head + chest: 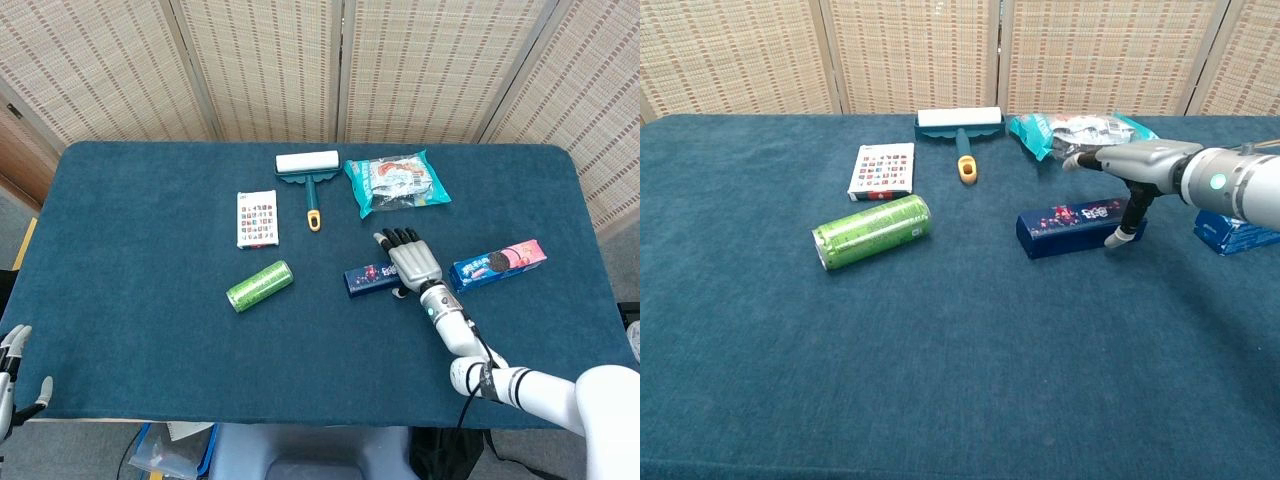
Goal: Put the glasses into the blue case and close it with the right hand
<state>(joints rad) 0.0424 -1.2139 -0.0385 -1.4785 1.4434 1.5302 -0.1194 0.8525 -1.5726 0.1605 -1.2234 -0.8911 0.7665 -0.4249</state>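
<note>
The blue case lies shut on the table cloth, right of centre, with printed figures on its lid. My right hand hovers palm down over the case's right end with its fingers stretched out flat. Its thumb hangs down against the case's front right corner. No glasses show in either view. My left hand sits low at the near left table edge, fingers apart and holding nothing.
A green can lies left of the case. Behind it are a card box, a lint roller and a teal snack bag. A cookie box lies just right of my right hand.
</note>
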